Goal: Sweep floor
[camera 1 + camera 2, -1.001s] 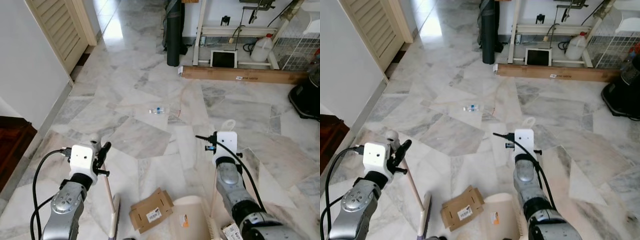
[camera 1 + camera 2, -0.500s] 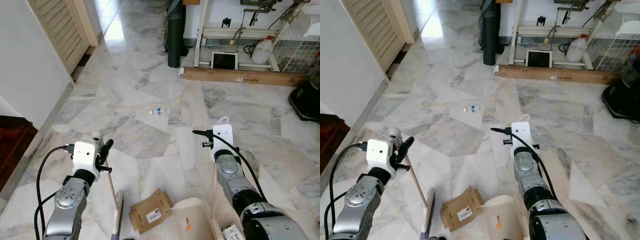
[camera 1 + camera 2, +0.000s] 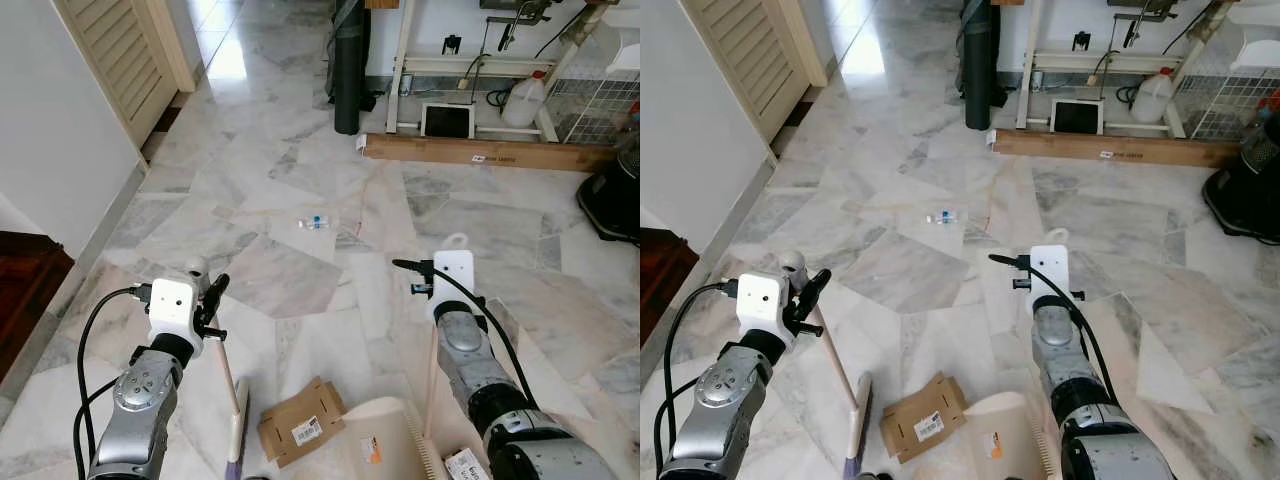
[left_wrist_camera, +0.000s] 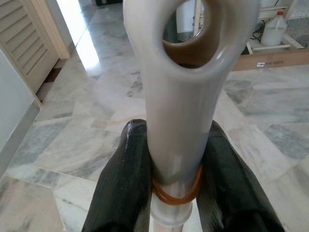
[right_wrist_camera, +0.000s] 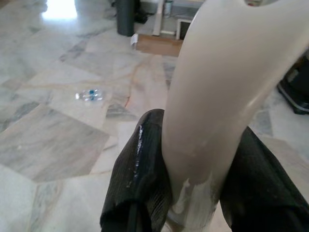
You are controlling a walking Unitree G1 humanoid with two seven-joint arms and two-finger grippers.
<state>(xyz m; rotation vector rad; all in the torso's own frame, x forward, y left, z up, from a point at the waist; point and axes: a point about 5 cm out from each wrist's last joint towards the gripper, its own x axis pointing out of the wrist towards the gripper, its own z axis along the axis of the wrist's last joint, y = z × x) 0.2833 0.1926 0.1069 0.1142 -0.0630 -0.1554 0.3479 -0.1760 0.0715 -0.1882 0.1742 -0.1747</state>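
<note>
At lower left of the head view, the left gripper point(image 4: 176, 193) is clamped on the pale wooden broom handle point(image 3: 226, 365), whose brush end point(image 3: 236, 440) rests on the grey marble floor point(image 3: 300, 200). At lower right, the right gripper point(image 5: 193, 188) is closed around the cream plastic dustpan handle point(image 5: 227, 96); the cream dustpan point(image 3: 385, 440) sits at bottom centre, just beside a flattened brown cardboard piece point(image 3: 302, 420). A small clear bottle point(image 3: 314, 222) lies mid-frame, well apart

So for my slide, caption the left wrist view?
Left gripper clamped on the broom handle above marble floor.
</note>
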